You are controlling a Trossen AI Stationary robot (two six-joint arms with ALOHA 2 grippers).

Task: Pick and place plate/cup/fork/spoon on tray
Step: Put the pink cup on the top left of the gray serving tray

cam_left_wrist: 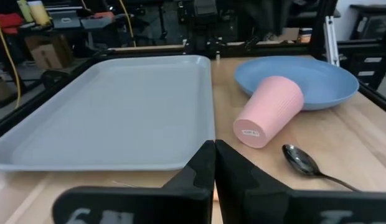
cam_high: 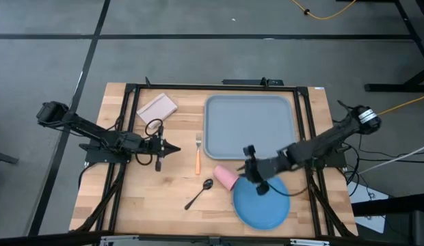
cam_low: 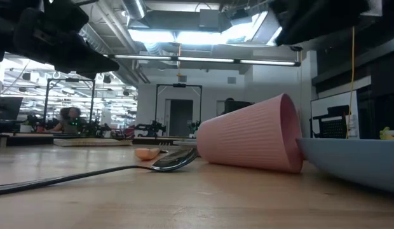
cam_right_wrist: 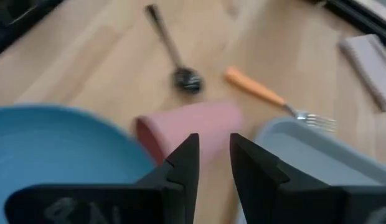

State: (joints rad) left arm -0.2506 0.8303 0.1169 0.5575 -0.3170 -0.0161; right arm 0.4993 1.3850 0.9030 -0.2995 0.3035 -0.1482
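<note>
The pink cup (cam_high: 226, 176) lies on its side on the table, its open end leaning against the rim of the blue plate (cam_high: 261, 202), as the low view shows (cam_low: 251, 138). The grey-blue tray (cam_high: 249, 126) lies beyond them. The orange-handled fork (cam_high: 197, 156) lies left of the tray and the dark spoon (cam_high: 198, 194) left of the cup. My right gripper (cam_right_wrist: 215, 158) is open and hovers above the cup and the plate's edge, touching nothing. My left gripper (cam_left_wrist: 215, 158) is shut and empty, above the table left of the fork.
A small pale flat rectangle (cam_high: 157, 107) lies at the table's far left, behind my left gripper. A black frame (cam_high: 130, 89) runs around the table's edges. Bare wood lies between the fork and the left arm.
</note>
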